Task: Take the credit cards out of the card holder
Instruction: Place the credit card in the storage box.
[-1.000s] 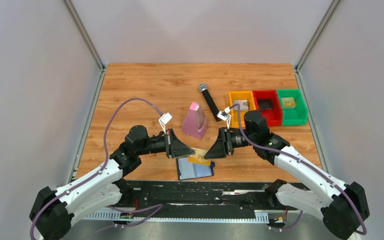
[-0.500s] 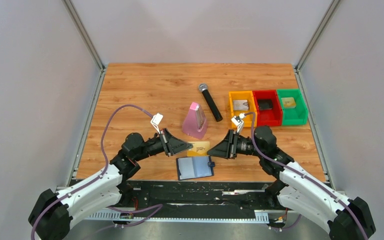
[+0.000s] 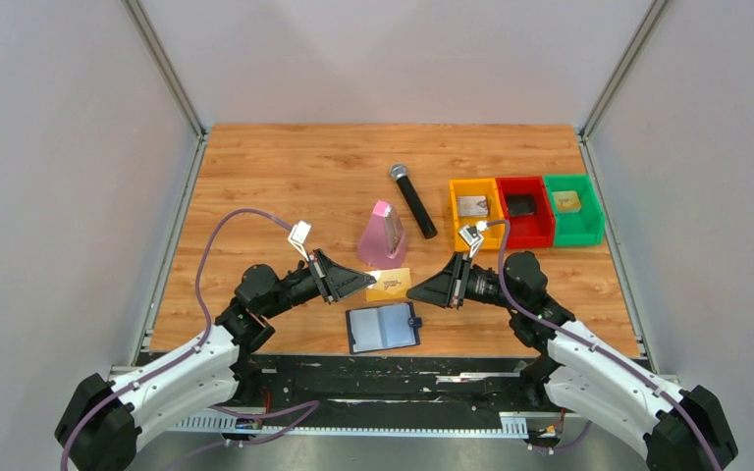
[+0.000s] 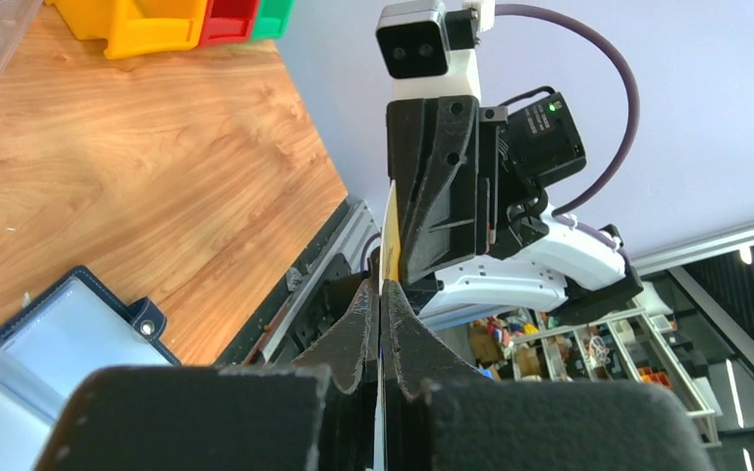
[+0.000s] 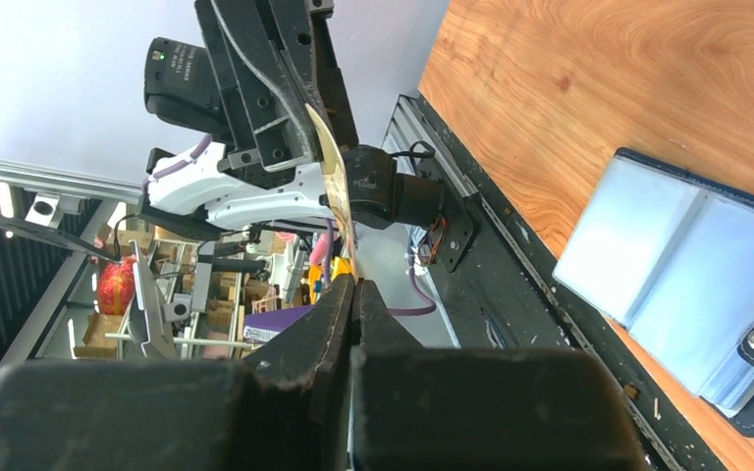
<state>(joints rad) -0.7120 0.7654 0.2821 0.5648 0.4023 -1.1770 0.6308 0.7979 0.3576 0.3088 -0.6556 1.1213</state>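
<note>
The navy card holder (image 3: pixel 383 329) lies open on the wood near the front edge, its pale blue-grey inside facing up; it also shows in the wrist views (image 4: pixel 49 343) (image 5: pixel 687 265). A tan-gold credit card (image 3: pixel 390 285) hangs just beyond it, above the table, held level between both arms. My left gripper (image 3: pixel 366 285) (image 4: pixel 381 285) is shut on the card's left end. My right gripper (image 3: pixel 412 292) (image 5: pixel 355 283) is shut on its right end. In both wrist views the card (image 4: pixel 390 226) (image 5: pixel 332 167) shows edge-on, running from one pair of jaws to the other.
A pink metronome (image 3: pixel 383 238) stands just behind the card. A black microphone (image 3: pixel 412 199) lies beyond it. Yellow (image 3: pixel 455 211), red (image 3: pixel 523 186) and green (image 3: pixel 594 211) bins sit in a row at the right. The table's front rail (image 3: pixel 393 365) lies close to the card holder.
The card has come away from the holder and moved toward the metronome in the left gripper. The right gripper, open a second ago, has closed on the card's right end.
</note>
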